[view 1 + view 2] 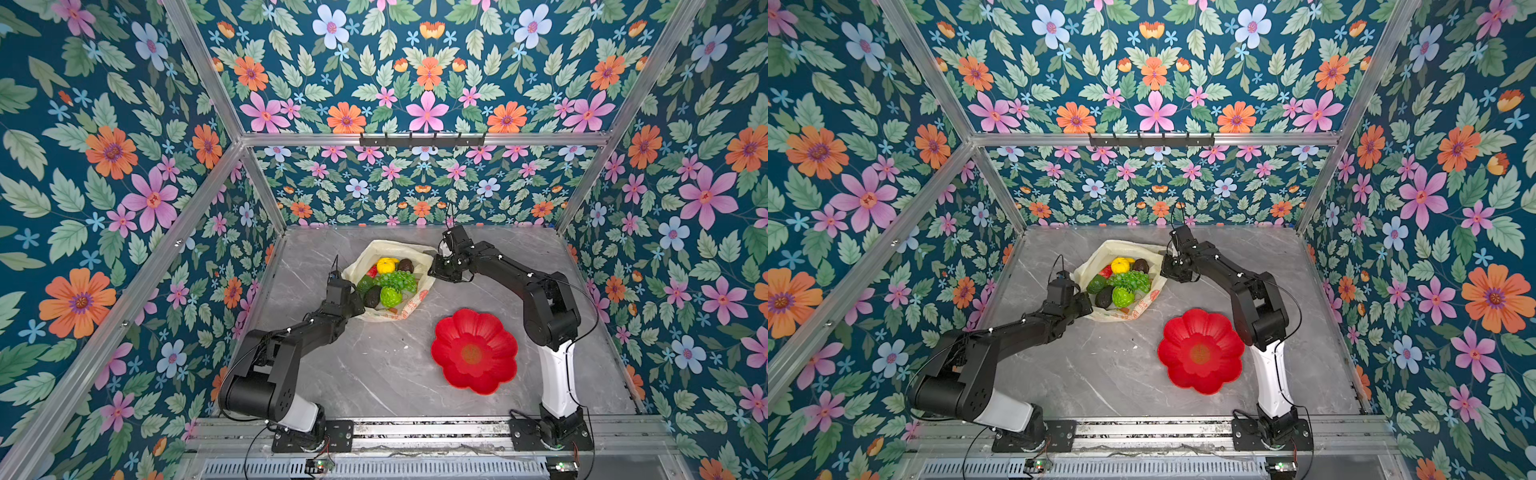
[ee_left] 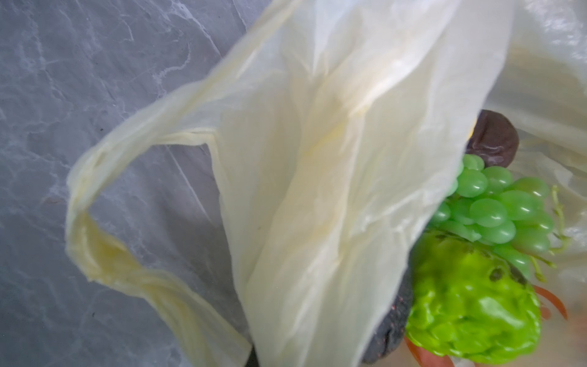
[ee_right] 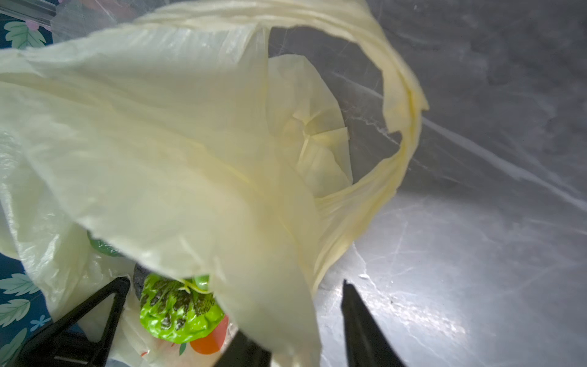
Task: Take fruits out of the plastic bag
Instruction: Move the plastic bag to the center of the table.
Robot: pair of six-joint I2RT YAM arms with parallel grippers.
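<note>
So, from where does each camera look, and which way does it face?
Top views: high in front, looking down at the table; left arm, right arm show.
Left wrist: on left arm, facing the plastic bag; almost no body shows.
Right wrist: on right arm, facing the bag; right end effector shows.
Both wrist views share the bumpy green fruit.

left gripper [image 1: 359, 306]: jaws seen in part, only in the right wrist view — its own wrist covers them in both top views, and plastic bag [image 2: 333, 190] film fills its wrist view
right gripper [image 3: 293, 313]: one fingertip lost under bag film; finger bases cut off by the picture's edge
yellow fruit [image 1: 387, 264]: round and lobed, not a banana
red strawberry [image 1: 372, 271]: only a sliver shows among the others
dark avocado [image 2: 494, 139]: half behind film; second dark fruit [image 2: 389, 330] nearly all covered — cut off at the edge
bag lettering [image 1: 398, 311]: too small to read
</note>
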